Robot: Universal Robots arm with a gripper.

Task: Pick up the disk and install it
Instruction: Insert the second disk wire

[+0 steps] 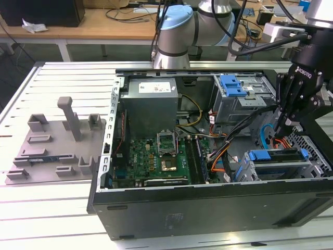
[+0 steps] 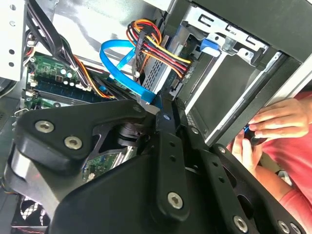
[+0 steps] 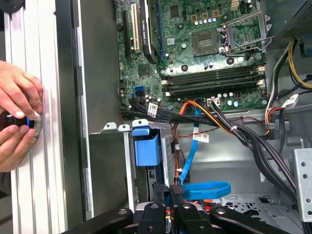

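Black linkage bars of the pincer [image 2: 163, 113] crowd the front of both wrist views, and the two fingers taper to a point with the tips drawn together, so I call it closed. I can't make out anything of the disk between them.

Over to the exterior view: the pincer hangs inside the open computer case [image 1: 112, 156], at the exterior view's right, over a tangle of cables. The disk [image 1: 276, 159] lies just below and a shade nearer than the tips. It sits in the drive cage [image 1: 248, 172] at the case's near corner on the exterior view's right, blue rail on top. Its long axis runs across the exterior view, left to right, along the case's near wall. Pincer and disk look close but apart; I can't confirm any contact.

What the exterior view gives us is the whole layout: the motherboard [image 1: 156, 156] mid-case, the grey power-supply box [image 1: 151, 101] behind it, and a grey fixture plate [image 1: 54, 146] out on the desk [image 1: 52, 208] at the exterior view's left.

What the wrist views add is a person's hands [image 3: 17, 109] at the desk edge outside the case wall, fingering a small blue-and-black item. The second wrist view also catches a looping blue data cable [image 2: 122, 63] beside the tips
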